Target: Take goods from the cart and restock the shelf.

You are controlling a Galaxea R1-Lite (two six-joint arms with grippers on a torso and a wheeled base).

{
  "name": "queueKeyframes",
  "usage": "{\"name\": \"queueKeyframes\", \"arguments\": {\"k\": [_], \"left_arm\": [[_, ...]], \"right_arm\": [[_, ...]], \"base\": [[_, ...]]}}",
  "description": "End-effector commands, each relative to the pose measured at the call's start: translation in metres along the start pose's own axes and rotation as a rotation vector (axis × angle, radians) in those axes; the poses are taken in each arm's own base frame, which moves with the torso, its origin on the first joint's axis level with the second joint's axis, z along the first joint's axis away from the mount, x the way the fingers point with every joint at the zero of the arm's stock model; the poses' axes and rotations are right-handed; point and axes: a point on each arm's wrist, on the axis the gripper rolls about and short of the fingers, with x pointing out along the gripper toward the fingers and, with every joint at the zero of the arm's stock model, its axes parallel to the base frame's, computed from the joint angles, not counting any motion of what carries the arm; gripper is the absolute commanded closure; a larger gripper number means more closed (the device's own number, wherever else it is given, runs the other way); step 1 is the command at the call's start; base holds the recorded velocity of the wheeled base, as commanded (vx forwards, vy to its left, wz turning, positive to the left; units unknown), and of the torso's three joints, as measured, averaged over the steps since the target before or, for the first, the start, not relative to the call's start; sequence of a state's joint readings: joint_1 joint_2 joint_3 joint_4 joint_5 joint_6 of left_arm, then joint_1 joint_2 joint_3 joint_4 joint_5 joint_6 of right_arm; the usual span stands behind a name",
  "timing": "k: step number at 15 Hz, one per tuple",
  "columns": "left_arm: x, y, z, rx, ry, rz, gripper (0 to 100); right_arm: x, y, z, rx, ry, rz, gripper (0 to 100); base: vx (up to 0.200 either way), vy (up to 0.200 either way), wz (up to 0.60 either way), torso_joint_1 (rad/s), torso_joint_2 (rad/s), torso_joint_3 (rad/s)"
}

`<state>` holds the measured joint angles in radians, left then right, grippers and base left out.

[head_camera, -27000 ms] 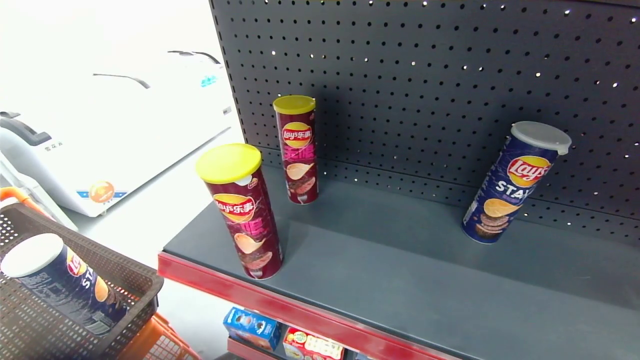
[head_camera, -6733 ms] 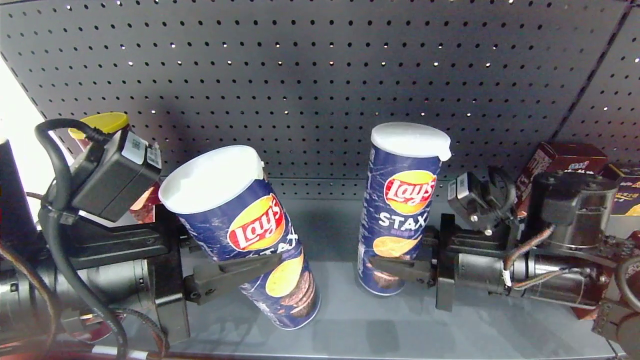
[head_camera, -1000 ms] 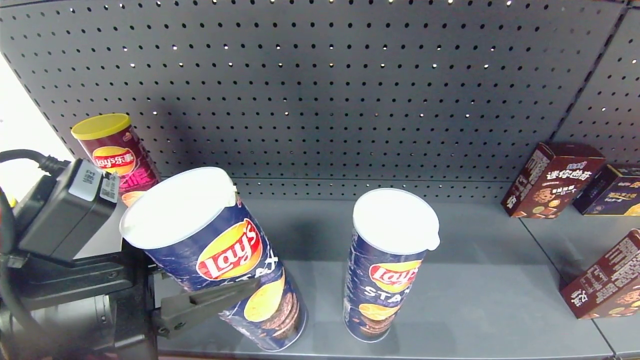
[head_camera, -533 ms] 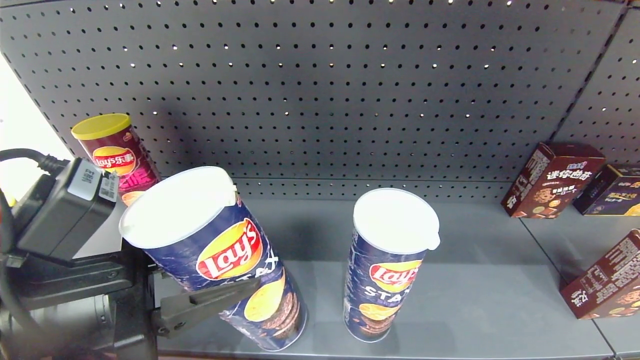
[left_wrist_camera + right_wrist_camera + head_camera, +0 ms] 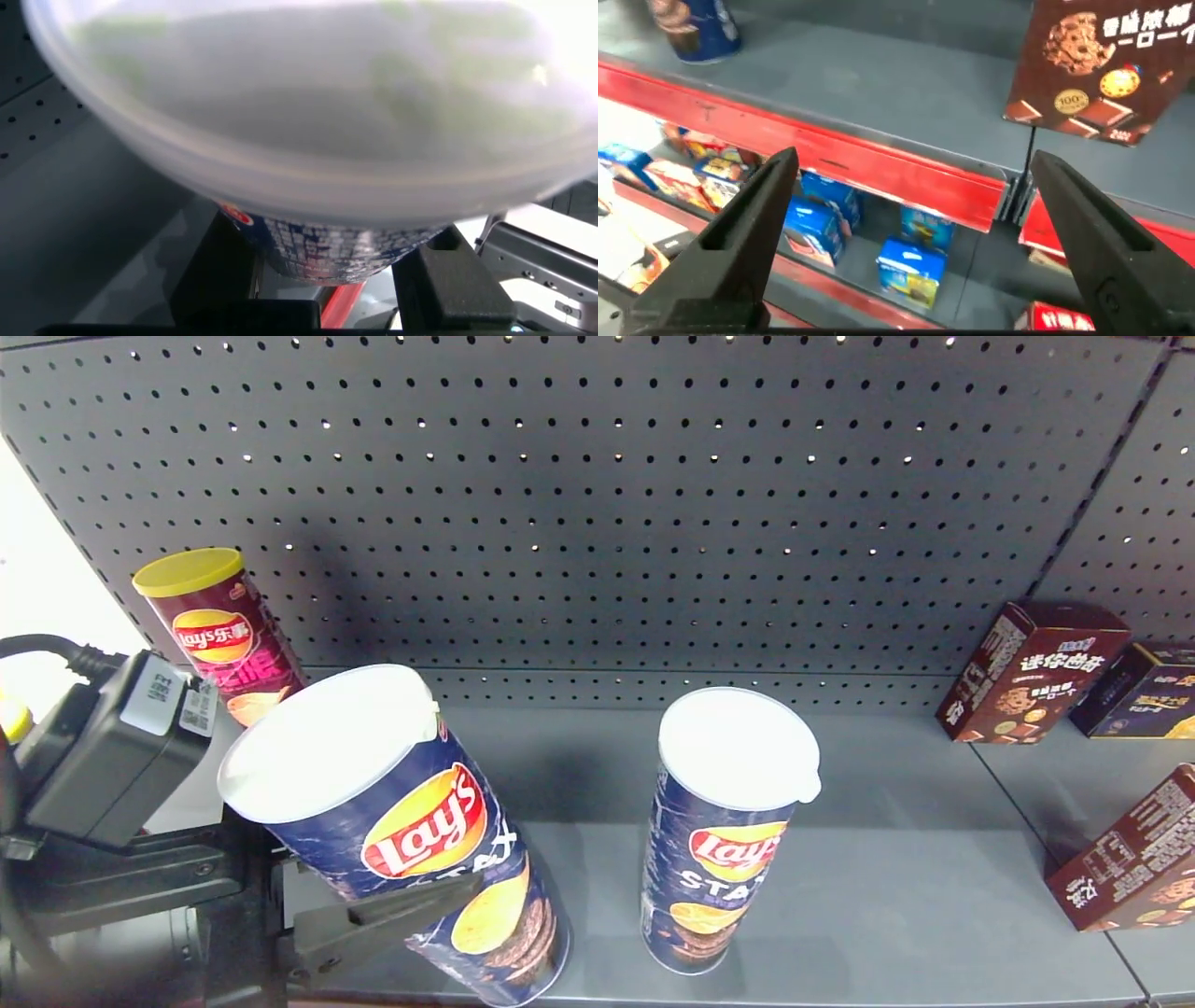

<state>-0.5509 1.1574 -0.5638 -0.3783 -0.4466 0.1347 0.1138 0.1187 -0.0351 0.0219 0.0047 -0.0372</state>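
My left gripper (image 5: 397, 901) is shut on a blue chip can with a white lid (image 5: 411, 821). The can tilts to the left, its base close to the grey shelf (image 5: 887, 896) near the front edge. In the left wrist view the lid looms close, with the blue can (image 5: 327, 254) between the dark fingers (image 5: 217, 280). A second blue can (image 5: 724, 831) stands upright on the shelf to the right. My right gripper (image 5: 920, 252) is open and holds nothing, in front of the shelf's red front edge (image 5: 878, 154).
A red can with a yellow lid (image 5: 219, 630) stands at the back left by the pegboard (image 5: 607, 504). Brown snack boxes (image 5: 1027, 667) stand at the right, one box (image 5: 1111, 65) near the right gripper. Blue cartons (image 5: 910, 271) sit on the lower shelf.
The left gripper has moved slightly toward the shelf's front with the blue can, which tilts a little more. The upright can has not moved.
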Motion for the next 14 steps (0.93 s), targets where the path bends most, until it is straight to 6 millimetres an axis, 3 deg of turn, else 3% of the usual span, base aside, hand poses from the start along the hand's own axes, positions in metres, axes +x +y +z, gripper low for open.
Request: {"name": "queueKeyframes", "arguments": {"k": [1,14], "left_arm": [[-0.0009,-0.0005,-0.0010,0.000,0.001,0.000,100],[-0.0013,0.0018,0.0052,0.003,-0.018,0.012,100]], "right_arm": [[-0.0054,0.0030,-0.0019,0.017,-0.070,-0.134,0],[-0.0090,0.0030,-0.0033,0.035,-0.126,-0.111,0]], "base": [[0.000,0.000,0.00,0.000,0.00,0.000],[0.000,0.000,0.00,0.000,0.00,0.000]]}}
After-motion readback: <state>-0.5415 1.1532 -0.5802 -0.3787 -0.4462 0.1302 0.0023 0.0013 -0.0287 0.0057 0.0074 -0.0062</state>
